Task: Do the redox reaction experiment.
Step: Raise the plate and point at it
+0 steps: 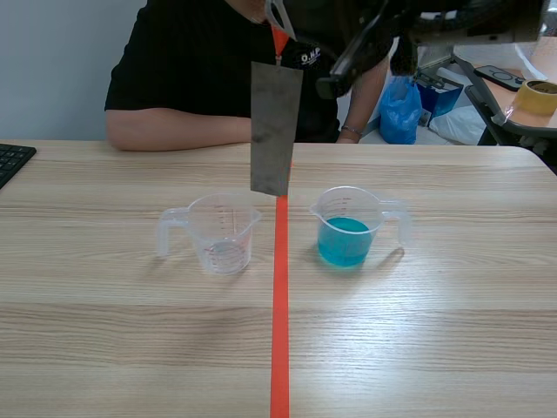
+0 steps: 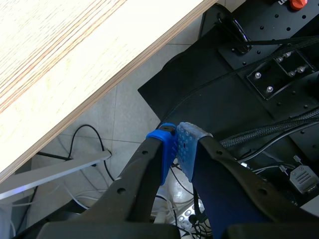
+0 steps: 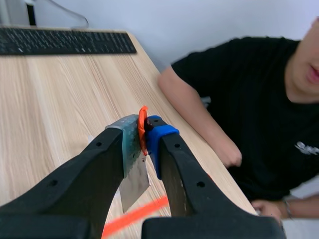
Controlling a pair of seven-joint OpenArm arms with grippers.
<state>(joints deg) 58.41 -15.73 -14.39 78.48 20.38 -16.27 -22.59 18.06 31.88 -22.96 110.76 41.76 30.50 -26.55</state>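
A grey metal sheet hangs upright above the table's middle, its lower edge just above and between the two cups. My right gripper, raised at the top of the scene view, is shut on the sheet's top, where an orange tab shows between the pads. The sheet hangs below the fingers. An empty clear measuring cup stands left of the orange line. A cup with blue liquid stands right of it. My left gripper is shut on nothing, off the table's edge above the floor.
A person in a black shirt sits across the table, forearm resting on its far edge. A black keyboard lies at the far left. A blue bag and a tape roll are beyond the table's right corner.
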